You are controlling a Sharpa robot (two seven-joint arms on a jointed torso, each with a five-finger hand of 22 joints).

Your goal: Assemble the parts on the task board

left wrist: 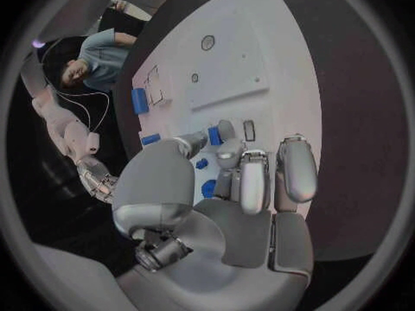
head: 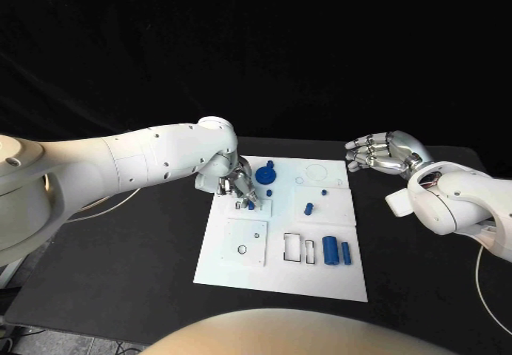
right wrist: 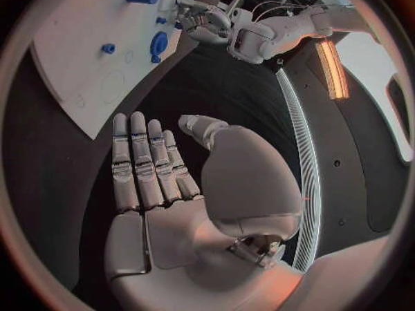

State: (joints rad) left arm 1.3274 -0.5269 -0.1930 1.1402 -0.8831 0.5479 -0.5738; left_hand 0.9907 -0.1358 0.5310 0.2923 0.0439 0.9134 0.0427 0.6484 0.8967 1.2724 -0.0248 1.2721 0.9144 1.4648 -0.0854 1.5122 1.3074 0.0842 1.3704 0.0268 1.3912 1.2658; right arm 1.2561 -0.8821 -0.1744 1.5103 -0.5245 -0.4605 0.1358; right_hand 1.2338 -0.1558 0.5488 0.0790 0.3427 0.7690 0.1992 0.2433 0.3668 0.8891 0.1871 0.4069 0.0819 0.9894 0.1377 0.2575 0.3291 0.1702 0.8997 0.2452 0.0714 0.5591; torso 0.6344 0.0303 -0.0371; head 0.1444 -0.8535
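Two blue cylinders (head: 337, 251) lie nearest, at the task board (head: 229, 270)'s five o'clock.
Left hand (head: 231, 183) pinches a small blue part (left wrist: 215, 136) over the board's ten o'clock, apparently to seat it; right hand (head: 384, 153) hovers spread, holding nothing.

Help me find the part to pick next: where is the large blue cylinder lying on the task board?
In the head view the large blue cylinder lies on the task board, near its edge closest to the robot and toward its right side, between a thin blue cylinder and an empty rectangular slot.
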